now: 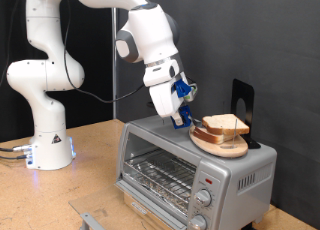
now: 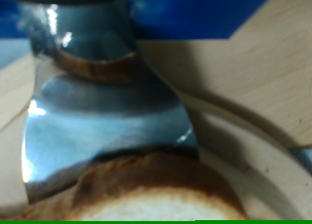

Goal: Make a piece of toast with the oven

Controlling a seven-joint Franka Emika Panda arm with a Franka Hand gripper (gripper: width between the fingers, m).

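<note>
Step in hand, by judgement: picking a slice from the stack on top of the oven [image 1: 190, 170], the bread not yet inside. Oven standing on the wooden table [image 1: 90, 155], glass door open, wire rack visible inside and bare, 2 round knobs at the front near the exterior view's right. On the oven roof, a round wooden plate [image 1: 222, 143] with several slices; the piece of toast [image 1: 226, 123] lying uppermost, pale with brown crust.

Gripper [image 1: 186, 116] lowered just beside the plate, on the side toward the exterior view's left, close to the roof of the oven. In the wrist view, 1 shiny metal utensil [image 2: 102, 117] reaching down to the crust of the bread [image 2: 161, 190], apparently at its edge. Jaws: cannot tell how far open, but most likely gripping the utensil. Next move seems to call for a secure hold on 1 thin slice only, without dragging the plate.

Arm bent over from its white base, forearm sloping down to the oven, hand tilted toward the plate.
</note>
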